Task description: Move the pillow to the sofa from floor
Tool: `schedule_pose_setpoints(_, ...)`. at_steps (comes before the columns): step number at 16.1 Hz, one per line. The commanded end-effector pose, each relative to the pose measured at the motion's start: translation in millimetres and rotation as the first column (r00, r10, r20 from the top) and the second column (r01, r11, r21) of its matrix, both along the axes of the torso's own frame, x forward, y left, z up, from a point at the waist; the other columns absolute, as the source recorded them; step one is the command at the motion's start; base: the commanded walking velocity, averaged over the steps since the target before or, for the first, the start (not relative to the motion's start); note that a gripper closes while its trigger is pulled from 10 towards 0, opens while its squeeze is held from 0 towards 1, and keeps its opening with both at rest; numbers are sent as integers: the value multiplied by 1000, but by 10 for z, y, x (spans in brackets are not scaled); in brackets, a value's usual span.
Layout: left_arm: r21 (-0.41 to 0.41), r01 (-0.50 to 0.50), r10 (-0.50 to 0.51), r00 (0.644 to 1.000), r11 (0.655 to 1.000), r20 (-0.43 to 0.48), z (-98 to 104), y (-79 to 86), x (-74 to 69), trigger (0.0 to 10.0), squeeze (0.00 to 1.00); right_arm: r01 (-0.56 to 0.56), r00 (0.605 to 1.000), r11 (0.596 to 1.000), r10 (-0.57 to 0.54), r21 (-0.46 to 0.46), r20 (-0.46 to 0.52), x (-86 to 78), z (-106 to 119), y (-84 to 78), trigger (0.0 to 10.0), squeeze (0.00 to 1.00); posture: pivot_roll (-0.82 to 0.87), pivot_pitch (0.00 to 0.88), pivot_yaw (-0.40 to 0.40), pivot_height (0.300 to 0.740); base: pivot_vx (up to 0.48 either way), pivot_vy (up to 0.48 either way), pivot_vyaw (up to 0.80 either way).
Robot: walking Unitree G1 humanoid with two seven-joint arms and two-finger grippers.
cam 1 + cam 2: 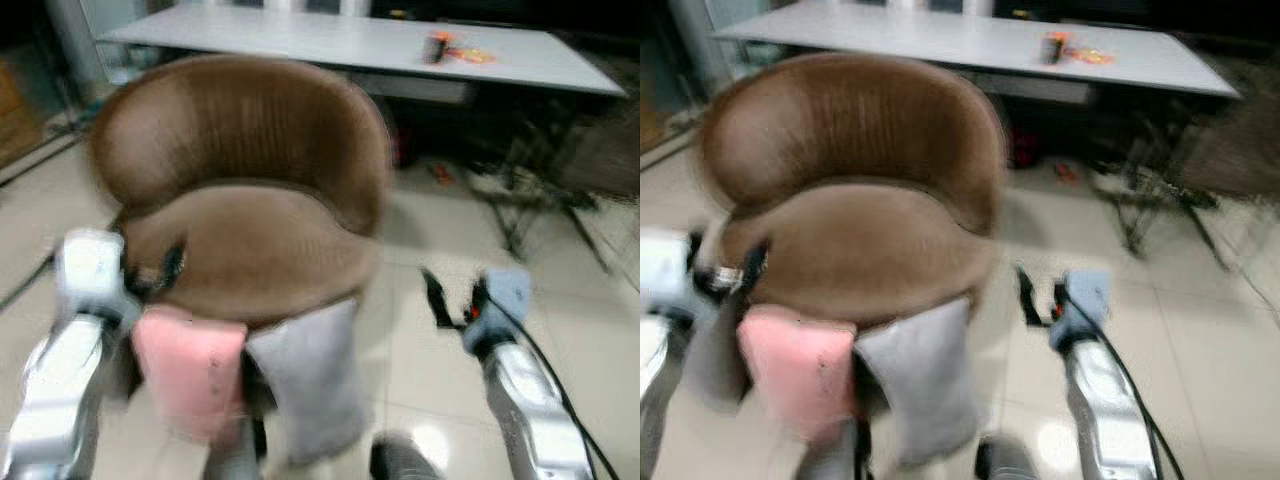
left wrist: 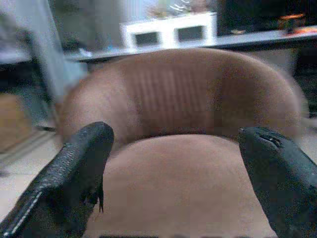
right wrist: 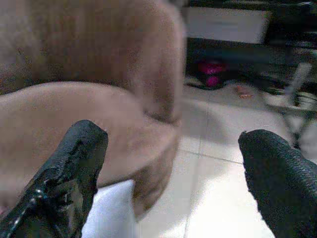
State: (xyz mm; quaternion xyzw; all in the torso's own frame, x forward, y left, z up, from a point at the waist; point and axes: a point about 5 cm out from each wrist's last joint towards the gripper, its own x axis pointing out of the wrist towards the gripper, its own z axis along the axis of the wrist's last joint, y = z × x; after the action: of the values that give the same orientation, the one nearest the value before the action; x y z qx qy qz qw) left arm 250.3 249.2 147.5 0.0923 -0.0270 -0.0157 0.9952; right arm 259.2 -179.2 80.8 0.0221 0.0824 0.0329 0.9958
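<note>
Left eye view: A pink pillow stands upright against the front of the brown sofa, its long axis vertical, lower end toward the tiled floor. A grey pillow leans just beside it on the robot's right, also upright and slightly tilted. The left tool sits at the sofa's front edge, just above the pink pillow. The right tool hangs over bare floor to the right of the sofa. Behind the sofa stands a long pale surface carrying a small orange item. The frame is blurred.

Right eye view: Same arrangement; a dark folding frame stands on the floor under the surface's right end.

Left wrist view: The left tool's fingers are spread wide apart with nothing between them, facing the sofa's seat and curved back. A white cabinet shows in the background.

Right wrist view: The right tool's fingers are likewise spread and hold nothing. The sofa's side and a corner of the grey pillow lie near one finger; floor tiles lie beyond.
</note>
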Motion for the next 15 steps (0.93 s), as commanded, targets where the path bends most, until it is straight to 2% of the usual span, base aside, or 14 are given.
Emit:
schedule_pose_setpoints(1, 25, -49, 49, 998, 999, -33, -29, 137, 33, 10000, 0, -4, 1000, 1000, 4, 0, -13, -12, -7, 28, 10000, 0, -74, 0, -1, 575, 0, 0, 0)
schedule_pose_setpoints(3, 27, -71, 71, 997, 997, -17, 44, 246, 116, 10000, 0, -5, 1000, 1000, 5, 0, -16, -12, -7, 28, 10000, 0, -71, 0, -7, 565, 0, 0, 0)
schedule_pose_setpoints(4, 42, -58, 59, 998, 997, -7, 140, 298, 271, 10000, 0, -10, 1000, 1000, 10, 0, -18, -5, -7, 34, 10000, 0, -65, 0, -13, 555, 0, 0, 0)
schedule_pose_setpoints(5, 84, 31, -29, 999, 996, -18, 182, 146, 443, 10000, 0, -26, 999, 1000, 26, -4, -24, 8, -14, 50, 10000, 0, -60, 0, -20, 551, 0, 0, 0)
schedule_pose_setpoints(7, 80, 132, -131, 991, 988, -21, 168, -145, 596, 10000, 0, -38, 998, 999, 37, -13, -43, 17, -38, 66, 10000, 0, -50, 0, -39, 551, 0, 0, 0)
schedule_pose_setpoints(9, 85, 154, -155, 988, 984, 8, 183, -275, 682, 10000, 0, -46, 998, 999, 46, -13, -50, 19, -44, 80, 10000, 0, -43, 0, -47, 551, 0, 0, 0)
schedule_pose_setpoints(10, 31, 206, -206, 979, 978, 6, 150, -413, 734, 10000, 0, -55, 997, 998, 54, -15, -55, 20, -50, 92, 10000, 0, -39, 0, -52, 551, 0, 0, 0)
schedule_pose_setpoints(11, -35, 300, -301, 953, 953, -14, 39, -648, 705, 10000, 0, -62, 996, 998, 60, -17, -63, 20, -60, 97, 10000, 0, -38, 0, -52, 551, 0, 0, 0)
schedule_pose_setpoints(12, -50, 328, -330, 944, 943, -19, 3, -721, 685, 10000, 0, -63, 996, 998, 62, -18, -65, 20, -62, 97, 10000, 0, -39, 0, -52, 551, 0, 0, 0)
schedule_pose_setpoints(13, -115, 383, -390, 919, 917, -53, -130, -882, 584, 10000, 0, -62, 996, 998, 60, -24, -70, 18, -69, 92, 10000, 0, -41, 0, -50, 551, 0, 0, 0)
schedule_pose_setpoints(14, -140, 406, -418, 906, 903, -70, -202, -929, 525, 10000, 0, -55, 996, 998, 53, -25, -74, 17, -73, 86, 10000, 0, -44, 0, -48, 551, 0, 0, 0)
schedule_pose_setpoints(15, -213, 448, -481, 866, 868, -138, -346, -966, 410, 10000, 0, -34, 996, 999, 33, -19, -79, 8, -81, 67, 10000, 0, -47, 0, -42, 551, 0, 0, 0)
